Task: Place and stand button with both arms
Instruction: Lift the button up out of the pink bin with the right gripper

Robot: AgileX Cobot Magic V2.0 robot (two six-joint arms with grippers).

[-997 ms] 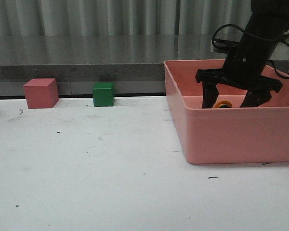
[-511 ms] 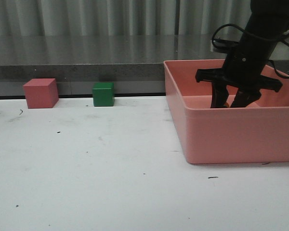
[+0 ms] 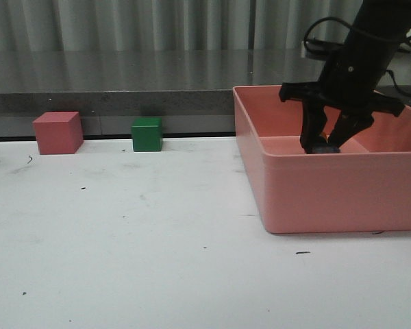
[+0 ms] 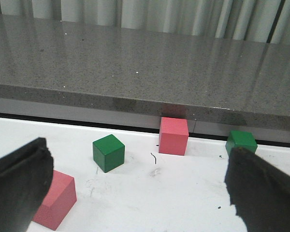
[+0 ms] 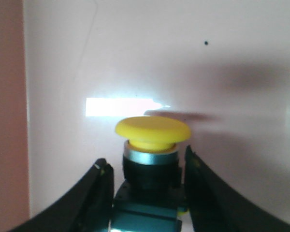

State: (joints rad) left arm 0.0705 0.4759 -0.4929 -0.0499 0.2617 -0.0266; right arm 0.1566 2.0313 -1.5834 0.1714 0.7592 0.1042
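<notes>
- Front view: the right pincer (image 3: 327, 142) hangs down inside the pink bin (image 3: 315, 188), its two black fingers drawn close around a small dark lump at their tips. That lump sits just above the bin's front wall, and from here I cannot make out what it is.
- The right arm (image 3: 363, 58) rises black and bulky from the pincer toward the upper corner, with cables looping beside it.
- Well away from that pincer, on the far side of the white bench (image 3: 123, 240), a red cube (image 3: 57, 132) and a green cube (image 3: 147, 133) stand apart from each other against the grey ledge (image 3: 109, 82).
- Left wrist view: the left pincer (image 4: 135, 193) is spread wide, one dark finger at each lower corner and only bare bench between them.
- Beyond its fingers lie two green cubes (image 4: 108, 152) (image 4: 241, 142) and two red ones (image 4: 174, 136) (image 4: 55, 199); the nearest red one sits just beside one finger.
- Right wrist view: the right pincer (image 5: 147, 186) pinches the button (image 5: 152, 145) by its dark base, one finger pressed to each side.
- The button's yellow mushroom cap points sideways, across the pincer, with a silvery ring and black collar beneath the cap.
- A bin wall (image 5: 7, 111) runs along one side of the pincer.
</notes>
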